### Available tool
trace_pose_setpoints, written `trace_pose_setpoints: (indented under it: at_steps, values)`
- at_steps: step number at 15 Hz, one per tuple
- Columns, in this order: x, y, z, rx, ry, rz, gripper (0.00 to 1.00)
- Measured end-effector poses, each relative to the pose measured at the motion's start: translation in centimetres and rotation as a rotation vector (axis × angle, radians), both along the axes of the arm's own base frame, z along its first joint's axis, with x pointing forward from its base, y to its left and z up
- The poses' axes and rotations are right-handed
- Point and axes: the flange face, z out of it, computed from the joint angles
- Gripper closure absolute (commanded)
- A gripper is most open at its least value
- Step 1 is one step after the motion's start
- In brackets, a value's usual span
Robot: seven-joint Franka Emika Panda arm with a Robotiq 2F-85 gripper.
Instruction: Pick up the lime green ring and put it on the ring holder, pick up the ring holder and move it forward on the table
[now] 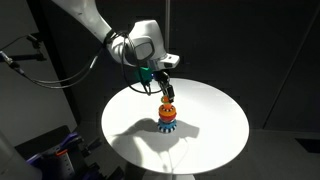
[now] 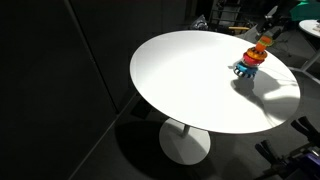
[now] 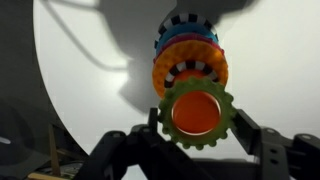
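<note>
Grip on lime green ring [image 3: 197, 144], directly over ring holder [image 3: 180, 75].
Wrist view: gripper [image 3: 198, 120] fingers [image 3: 250, 135] clamp both sides of the toothed ring, orange showing through its hole; the holder's orange, red and blue tiers lie just beyond. In both exterior views the holder stands upright on the round white table [image 1: 220, 110], away from the rim, with the gripper just above its top.

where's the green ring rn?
Wrist view: the ring is held in the pincer, directly over the holder, which stands on the table.
</note>
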Motion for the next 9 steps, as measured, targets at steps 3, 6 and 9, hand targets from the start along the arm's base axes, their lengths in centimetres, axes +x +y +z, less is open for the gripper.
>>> trace_pose_setpoints:
  at_steps: [3,6,9]
  values:
    - [0.5,-0.3,-0.9,0.005,0.028,-0.013,0.51]
    - [0.9,-0.4,-1.8,0.014,0.06,-0.027,0.06]
    - [1.1,-0.5,-2.3,0.02,0.088,-0.034,0.0]
